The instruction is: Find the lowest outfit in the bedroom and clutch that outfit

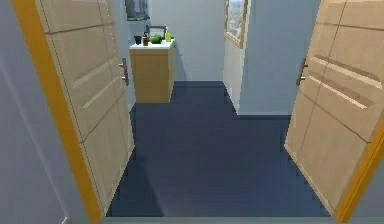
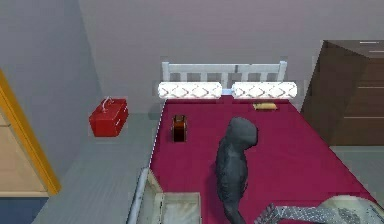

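A maroon-covered bed (image 2: 290, 160) with a white slatted headboard (image 2: 225, 72) stands in the arm side view. On the cover lies a blue-grey draped garment (image 2: 236, 160), running from mid-bed toward the bottom edge. A grey patterned cloth (image 2: 312, 213) lies at the bed's near right corner.
Two pillows (image 2: 228, 91), a small dark object (image 2: 180, 128) and a tan object (image 2: 264, 105) lie on the bed. A red box (image 2: 108, 116) sits on the floor, a dark dresser (image 2: 348, 85) stands at the right. Ahead, two wooden doors (image 1: 90, 90) (image 1: 340, 100) flank dark blue floor (image 1: 205, 140) leading to a wooden cabinet (image 1: 153, 72).
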### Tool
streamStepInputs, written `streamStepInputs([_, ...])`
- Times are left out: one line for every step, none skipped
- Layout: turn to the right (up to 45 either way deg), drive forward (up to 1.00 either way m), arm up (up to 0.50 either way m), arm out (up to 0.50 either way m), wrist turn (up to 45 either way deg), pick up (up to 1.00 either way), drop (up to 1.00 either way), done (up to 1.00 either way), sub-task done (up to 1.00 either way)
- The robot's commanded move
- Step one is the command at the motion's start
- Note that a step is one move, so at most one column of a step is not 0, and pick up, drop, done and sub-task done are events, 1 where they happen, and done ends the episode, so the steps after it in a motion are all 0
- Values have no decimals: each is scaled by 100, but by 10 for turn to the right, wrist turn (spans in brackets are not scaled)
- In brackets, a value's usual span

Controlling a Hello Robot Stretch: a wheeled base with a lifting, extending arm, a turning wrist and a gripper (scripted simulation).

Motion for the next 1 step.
streamStepInputs([0, 0, 0, 0, 360, 0, 0, 0, 0])
